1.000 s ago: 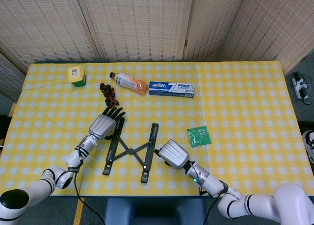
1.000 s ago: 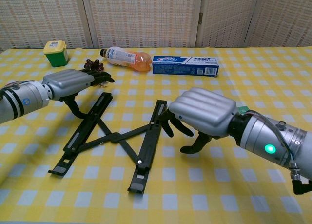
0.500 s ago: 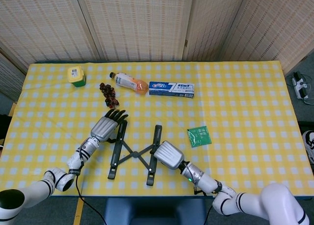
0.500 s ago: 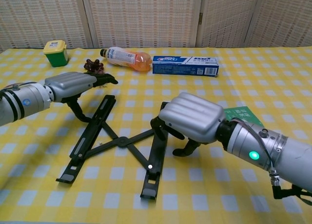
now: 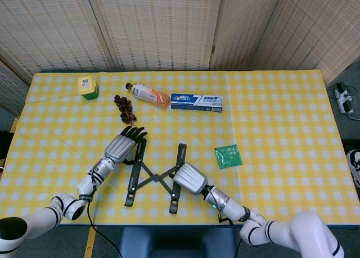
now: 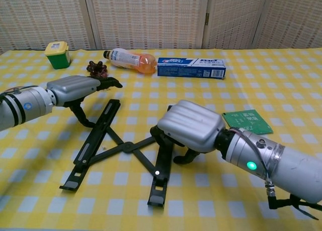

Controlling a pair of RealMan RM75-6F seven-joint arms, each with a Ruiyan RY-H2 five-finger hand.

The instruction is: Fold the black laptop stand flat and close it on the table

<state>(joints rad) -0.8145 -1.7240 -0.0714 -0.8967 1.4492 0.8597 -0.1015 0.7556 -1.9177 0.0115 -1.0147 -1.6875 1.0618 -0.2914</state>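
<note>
Silver-shelled robot hand (image 6: 188,125) with black fingers, green-lit wrist, white arm segments, black cables.

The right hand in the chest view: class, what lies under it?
Under the right hand lies the right bar of the black laptop stand, on the yellow checked tablecloth. The hand's back hides exactly where the fingers touch the bar.

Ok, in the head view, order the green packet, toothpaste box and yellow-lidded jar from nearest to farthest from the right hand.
From the right hand:
1. Green packet, just to its right.
2. Toothpaste box, farther back, mid-table.
3. Yellow-lidded jar, far left corner.
</note>
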